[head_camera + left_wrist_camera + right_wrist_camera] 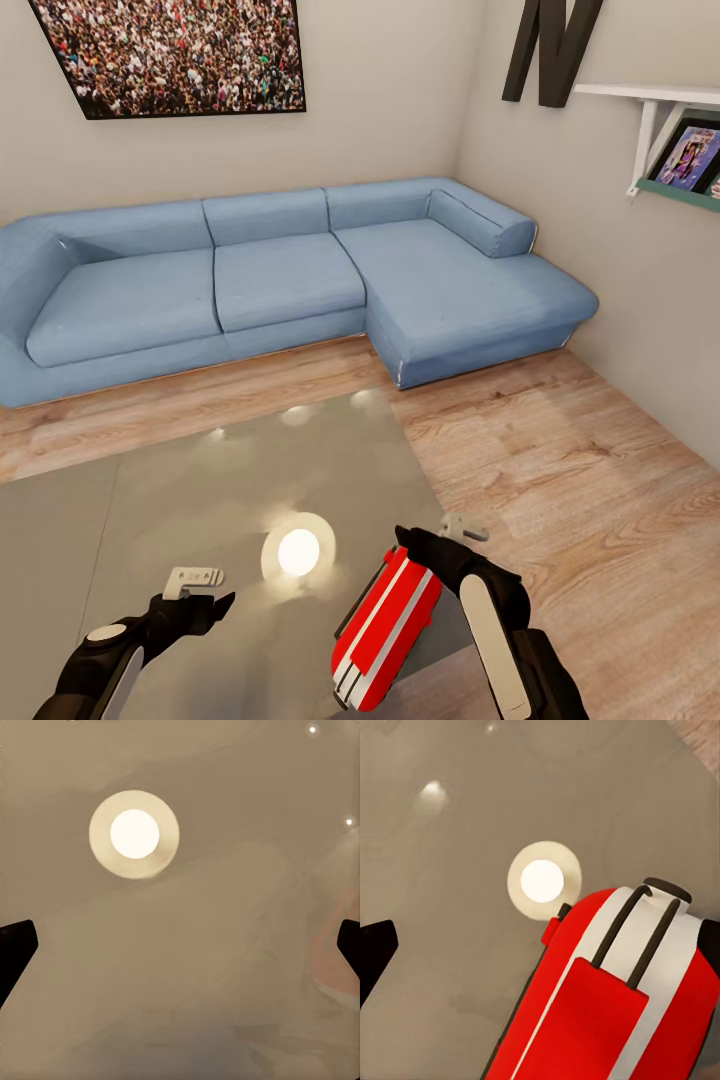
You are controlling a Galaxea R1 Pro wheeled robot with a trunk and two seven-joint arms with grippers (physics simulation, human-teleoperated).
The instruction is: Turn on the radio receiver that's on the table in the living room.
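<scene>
The red radio receiver (385,628) with white bands lies near the right edge of the glossy grey table (200,480). Its thin dark wire handle (634,937) and red body (607,1020) show close up in the right wrist view. My right gripper (432,536) hovers open over the radio's far end, its black fingertips (376,952) spread wide, with the radio under the space between them (540,945). I cannot tell whether it touches the radio. My left gripper (205,592) is open above bare tabletop (180,945), well left of the radio.
A bright ceiling-lamp reflection (298,552) glows on the table between the grippers. Beyond the table stands the blue L-shaped sofa (300,270), under a crowd photo (170,50) and a black letter N (550,45). Wood floor (560,480) lies right of the table, below a wall shelf (680,150).
</scene>
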